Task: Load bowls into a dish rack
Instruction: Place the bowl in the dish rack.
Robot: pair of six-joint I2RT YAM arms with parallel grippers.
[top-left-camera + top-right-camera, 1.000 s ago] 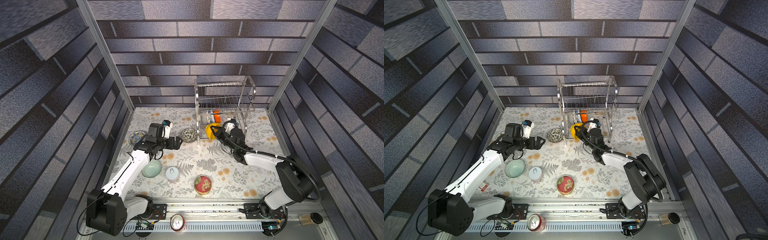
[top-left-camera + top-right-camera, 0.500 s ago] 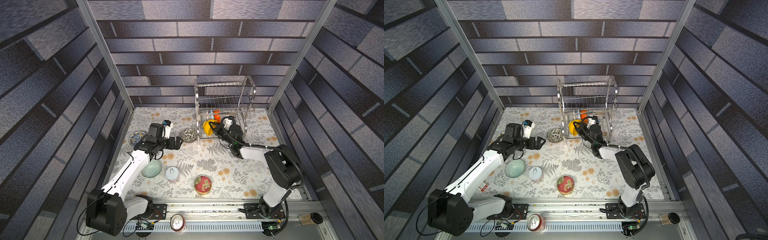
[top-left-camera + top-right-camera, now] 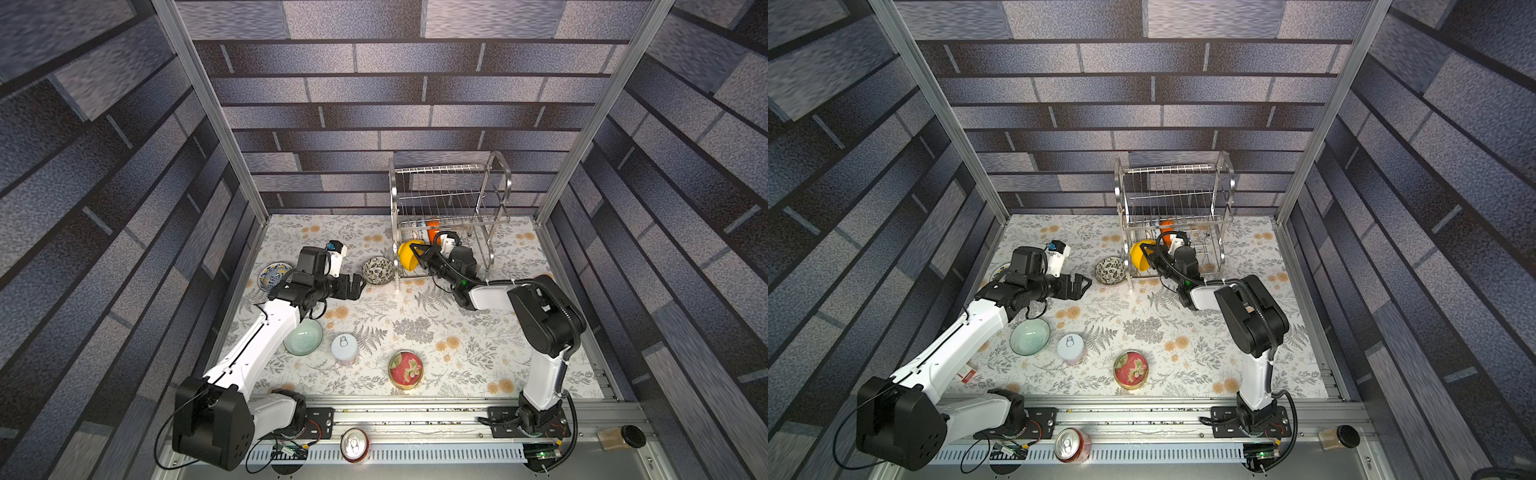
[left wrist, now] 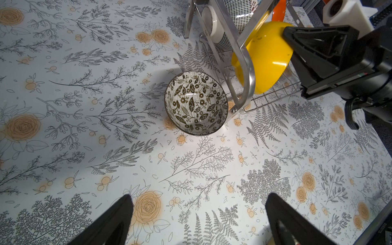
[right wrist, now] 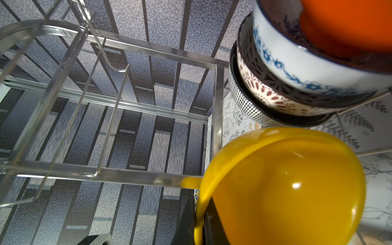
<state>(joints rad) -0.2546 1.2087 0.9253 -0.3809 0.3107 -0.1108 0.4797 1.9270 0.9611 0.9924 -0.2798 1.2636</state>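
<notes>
Right gripper (image 5: 199,214) is clamped tight on the rim of the yellow bowl (image 5: 286,191), one finger inside and one outside. The bowl is tipped on its side, hanging out in front of the fingers, right at the corner post of the dish rack (image 3: 451,195), down at the lower shelf. From the left wrist view the bowl (image 4: 267,57) sits just behind the rack's arched side frame (image 4: 246,70). Can't honestly tell if it's resting on the wires or just above them.

Just past the yellow bowl, deeper in the rack, there's a row of bowls nested on edge: a lattice bowl (image 5: 244,106) nearest, then a brown-patterned bowl (image 5: 265,93), a blue floral bowl (image 5: 297,61) and an orange bowl (image 5: 350,25) farthest off.

Left gripper (image 4: 197,222) has its jaws wide apart with nothing between them, just bare tablecloth (image 4: 84,127) underneath. Straight ahead of its fingertips is the dark floral bowl (image 4: 196,104), upright on the cloth and right up against the rack's foot.

Back along the left arm are the pale green bowl (image 3: 303,338) beside its forearm and a blue-patterned bowl (image 3: 272,276) on the other side of the wrist. The white can (image 3: 345,347) and red tin (image 3: 405,369) are nearer the robot's base than both grippers.
</notes>
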